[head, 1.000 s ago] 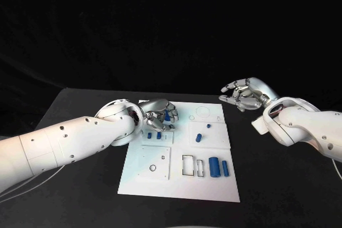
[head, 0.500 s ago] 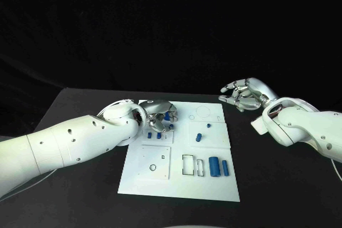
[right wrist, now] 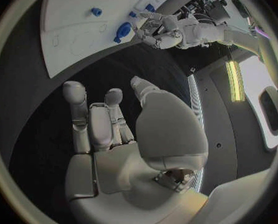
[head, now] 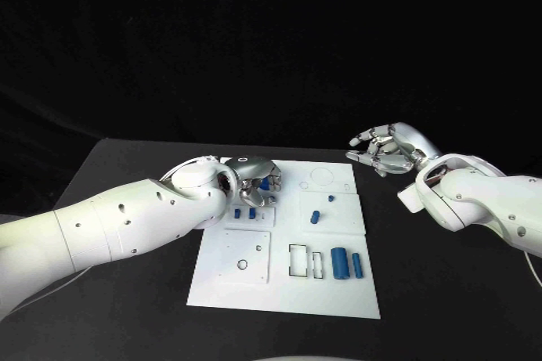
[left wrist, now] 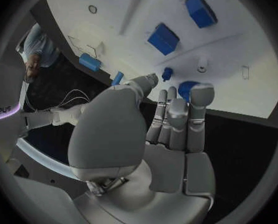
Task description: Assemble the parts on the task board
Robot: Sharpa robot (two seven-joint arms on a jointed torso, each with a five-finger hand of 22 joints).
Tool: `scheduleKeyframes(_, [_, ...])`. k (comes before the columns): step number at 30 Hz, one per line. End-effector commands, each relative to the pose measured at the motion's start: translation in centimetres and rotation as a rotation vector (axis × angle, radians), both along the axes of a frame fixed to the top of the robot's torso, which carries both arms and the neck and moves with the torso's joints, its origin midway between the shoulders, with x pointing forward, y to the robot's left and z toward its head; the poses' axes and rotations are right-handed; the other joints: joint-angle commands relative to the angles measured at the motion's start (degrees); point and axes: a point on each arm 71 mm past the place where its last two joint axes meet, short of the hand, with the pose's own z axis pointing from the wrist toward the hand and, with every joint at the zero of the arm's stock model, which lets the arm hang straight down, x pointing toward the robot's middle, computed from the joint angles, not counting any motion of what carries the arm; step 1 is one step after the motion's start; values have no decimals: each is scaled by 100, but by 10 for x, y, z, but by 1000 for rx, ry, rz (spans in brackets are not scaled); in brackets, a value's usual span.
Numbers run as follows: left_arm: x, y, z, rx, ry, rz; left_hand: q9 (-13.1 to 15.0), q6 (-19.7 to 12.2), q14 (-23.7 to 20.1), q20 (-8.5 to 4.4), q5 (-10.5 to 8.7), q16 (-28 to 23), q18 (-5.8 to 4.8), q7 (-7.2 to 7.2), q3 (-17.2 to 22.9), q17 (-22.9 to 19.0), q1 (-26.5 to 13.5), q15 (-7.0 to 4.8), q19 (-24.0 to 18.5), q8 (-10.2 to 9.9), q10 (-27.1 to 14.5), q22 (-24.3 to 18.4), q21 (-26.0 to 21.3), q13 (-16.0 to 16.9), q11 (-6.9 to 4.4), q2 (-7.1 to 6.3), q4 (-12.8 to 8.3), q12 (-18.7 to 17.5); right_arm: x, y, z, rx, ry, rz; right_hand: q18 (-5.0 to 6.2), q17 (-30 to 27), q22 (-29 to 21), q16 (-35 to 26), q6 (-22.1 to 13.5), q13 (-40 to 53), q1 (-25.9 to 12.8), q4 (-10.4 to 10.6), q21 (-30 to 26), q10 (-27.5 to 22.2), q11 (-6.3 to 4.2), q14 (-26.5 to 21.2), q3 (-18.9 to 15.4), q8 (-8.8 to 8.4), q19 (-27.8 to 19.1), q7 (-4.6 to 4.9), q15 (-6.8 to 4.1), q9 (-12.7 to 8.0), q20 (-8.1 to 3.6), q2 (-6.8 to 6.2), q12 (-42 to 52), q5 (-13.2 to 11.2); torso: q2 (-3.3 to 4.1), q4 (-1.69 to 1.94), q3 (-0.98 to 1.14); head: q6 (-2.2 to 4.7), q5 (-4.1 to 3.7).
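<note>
Reaching in from the left, the left robot hand (head: 251, 179) is hovering over the far left corner of the white task board (head: 289, 294), which is lying in the middle of the black worktop (head: 452, 283). Its fingers (left wrist: 176, 119) are curling close together above the board, and the left wrist view is showing a small blue peg (left wrist: 166, 73) and a blue round part (left wrist: 184, 88) just past the fingertips; whether the robot hand is grasping either one cannot be told. A blue part (head: 265, 185) is sitting right beside this hand in the head view, and two short blue pieces (head: 243, 214) are lying side by side just below it. Moving right, a blue oblong part (head: 315, 217) is lying near the middle of the board, with a tiny blue piece (head: 331, 198) just beyond it. Nearer the front edge, two larger blue cylinders (head: 347, 265) are lying next to each other, beside an open rectangular slot (head: 298, 261). Off the board's far right corner, the right robot hand (head: 388, 151) is hanging above the worktop, well apart from the parts, its fingers loosely spread and holding nothing.
</note>
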Motion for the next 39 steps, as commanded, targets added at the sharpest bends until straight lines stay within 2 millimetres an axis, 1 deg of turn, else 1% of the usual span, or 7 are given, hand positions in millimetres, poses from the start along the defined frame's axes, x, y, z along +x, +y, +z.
scheduleKeyframes(1, [1, -2, -3, 54, 13, 5, -13, 41, 46, -9, 4, 39, -91, 2, 40, 37, 53, -8, 55, -35, 80, 94, 71, -7, -13, 3, -6, 43, 0, 1, 0, 0, -4, 10, 59, -5, -5, -13, -36, -5, 53, 40, -20, -41, 4, -34, 6, 28, -49, 4, -3, 1, 9, -8, -33, 31, 2, -2, 3, -3, -6])
scheduleKeyframes(13, [2, -4, -8, 103, 42, 9, -28, 100, 80, -19, -2, 70, -111, -3, 70, 54, 39, -30, 95, -34, 149, 203, 158, -13, -38, -1, -8, 74, 0, 2, 0, 1, -3, 12, 60, -12, -19, -30, -29, -23, 54, 61, -44, -32, 1, -31, -4, 40, -44, 1, -5, 2, 7, -3, -44, 49, -3, 4, 4, -33, -8])
scheduleKeyframes(21, [3, -5, -9, 110, 49, 4, -46, 161, 117, -36, -1, 104, -127, -7, 121, 81, 52, -59, 132, -37, 264, 319, 249, -4, -76, 19, -29, 135, 0, 3, 0, 1, -3, 13, 60, -12, -19, -30, -29, -23, 54, 61, -44, -32, 1, -31, -4, 40, -44, 1, -5, 2, 7, -3, -44, 49, -4, 3, -2, -38, -17])
scheduleKeyframes(26, [2, -7, -8, 96, 43, -10, -58, 248, 130, -59, -5, 113, -130, -31, 181, 60, 57, -90, 133, -30, 347, 355, 285, -4, -115, 54, -45, 167, 0, 3, 0, 1, -3, 13, 60, -15, -25, -38, -21, -23, 53, 71, -54, -23, -1, -30, -10, 49, -41, -1, -6, 4, 6, -2, -42, 56, -3, 1, -1, -41, -18])
scheduleKeyframes(34, [3, -7, -7, 76, 37, -21, -76, 399, 166, -103, -12, 137, -147, -68, 294, 67, 58, -150, 159, -37, 521, 458, 366, -26, -181, 126, -65, 163, 0, 3, 0, 1, -2, 13, 60, -10, -27, -38, -16, -22, 53, 76, -59, -17, -2, -27, -12, 54, -38, -3, -7, 5, 6, 0, -40, 59, -8, 15, 0, -55, -18])
scheduleKeyframes(36, [3, -7, -7, 73, 38, -19, -93, 425, 188, -115, -26, 148, -155, -61, 342, 76, 42, -158, 174, -68, 556, 503, 400, -52, -186, 146, -66, 116, 0, 3, 0, 1, -2, 13, 60, -10, -27, -38, -16, -22, 53, 76, -59, -17, -2, -27, -12, 54, -38, -3, -7, 5, 6, 0, -40, 59, -5, 14, -1, -56, -15])
scheduleKeyframes(39, [4, -6, -7, 70, 38, -15, -117, 440, 220, -118, -34, 161, -163, -39, 401, 87, 20, -153, 188, -122, 605, 545, 432, -94, -182, 157, -69, 32, 0, 3, 0, 1, -2, 14, 60, -10, -27, -38, -16, -22, 53, 76, -59, -17, -2, -27, -12, 54, -38, -3, -7, 5, 6, 0, -40, 59, -6, 4, 3, -55, -4])
